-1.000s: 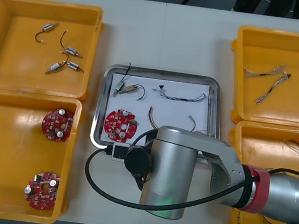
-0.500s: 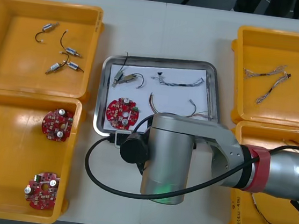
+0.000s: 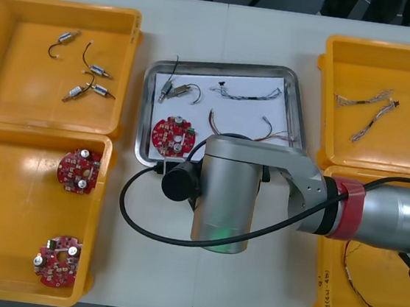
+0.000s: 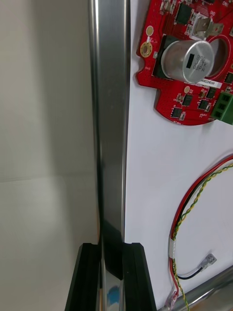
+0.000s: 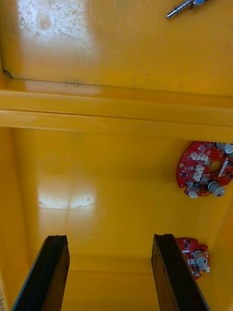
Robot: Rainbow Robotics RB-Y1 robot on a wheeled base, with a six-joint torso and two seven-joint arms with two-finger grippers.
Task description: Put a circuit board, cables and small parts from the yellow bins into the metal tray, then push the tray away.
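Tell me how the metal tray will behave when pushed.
The metal tray likely slides stiffly as one piece; its rim looks rigid in the shut right gripper. Gripped near a corner, it may pivot. The loose cable and circuit board might shift inside. The left gripper hovers, open, over a yellow bin.

Steep overhead front and close right-wrist views share the tray (image 4: 109, 146).

silver arm (image 3: 234, 194) | red band (image 3: 343, 208) | black cable (image 3: 125, 218) | black right end effector (image 4: 111, 250)
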